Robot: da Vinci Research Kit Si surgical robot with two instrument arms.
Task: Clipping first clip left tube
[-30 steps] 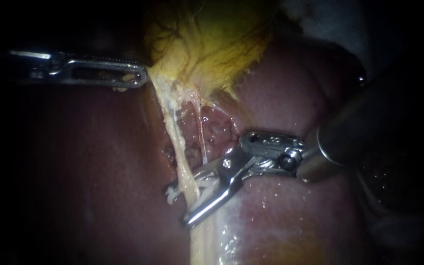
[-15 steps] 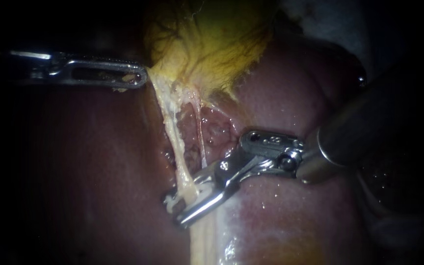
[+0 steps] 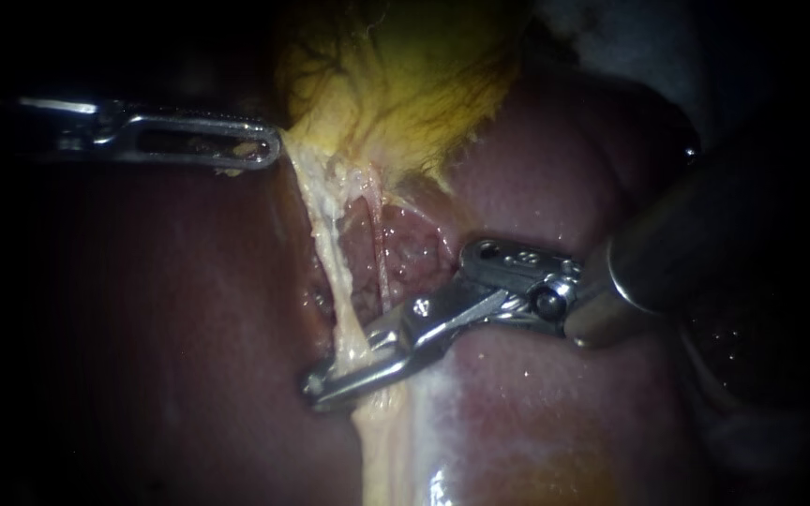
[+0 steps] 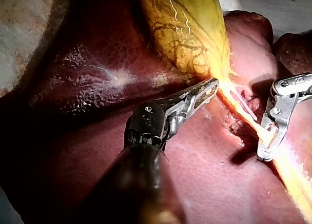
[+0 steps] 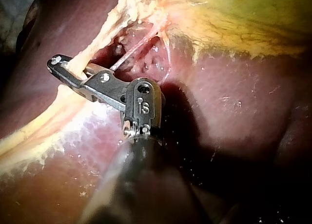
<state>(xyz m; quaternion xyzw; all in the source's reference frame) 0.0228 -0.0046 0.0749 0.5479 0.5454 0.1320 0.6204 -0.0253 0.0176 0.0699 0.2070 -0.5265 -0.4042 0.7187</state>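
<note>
A tight pool of light falls on my work and fades to black at the edges, while a pale grey surface [image 4: 285,7] and a mottled patch [image 4: 19,24] lie beyond.

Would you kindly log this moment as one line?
left instrument: shut on yellow-green gallbladder | right instrument: shut on pale stringy left tube | dark red liver beneath

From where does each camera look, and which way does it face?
Endoscope view: close over the tissue, facing the pale stringy left tube running from yellow veined gallbladder over dark red liver; slender metal left instrument and right instrument show.
Left wrist view: on the left arm, looking along its instrument toward the gallbladder.
Right wrist view: on the right arm, looking along its instrument at the left tube.
Shared: all show that tube and the right instrument.
</note>
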